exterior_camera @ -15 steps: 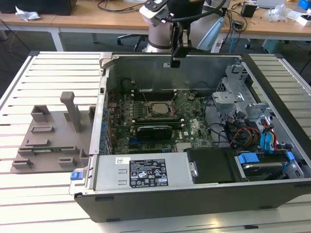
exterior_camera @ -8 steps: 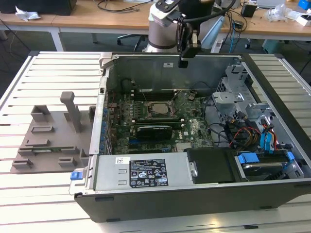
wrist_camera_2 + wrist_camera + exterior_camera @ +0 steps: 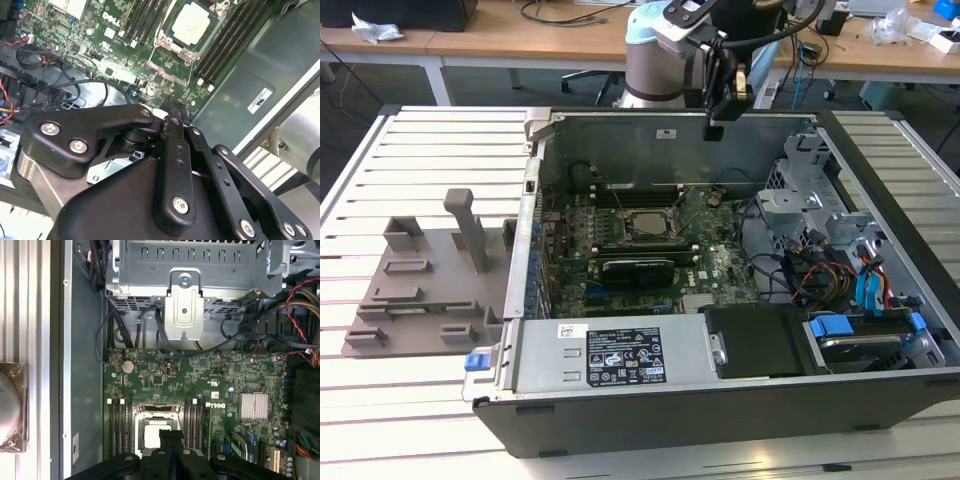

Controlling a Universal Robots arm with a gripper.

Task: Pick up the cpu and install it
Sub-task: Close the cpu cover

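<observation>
Silver cpu (image 3: 192,22) x1 seated in mobo socket (image 3: 175,50); claw (image 3: 170,433) x1 hovers above, closed together, empty.

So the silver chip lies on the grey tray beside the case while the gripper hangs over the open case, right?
No: the cpu sits in the motherboard socket inside the case, as the second wrist view shows, not on the grey tray. The gripper hangs over the case.

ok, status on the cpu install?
Pincer shut, empty, hovering over the open case. Cpu sits in the motherboard socket. Memory slots flank it; nothing between pincer and cpu.
</observation>
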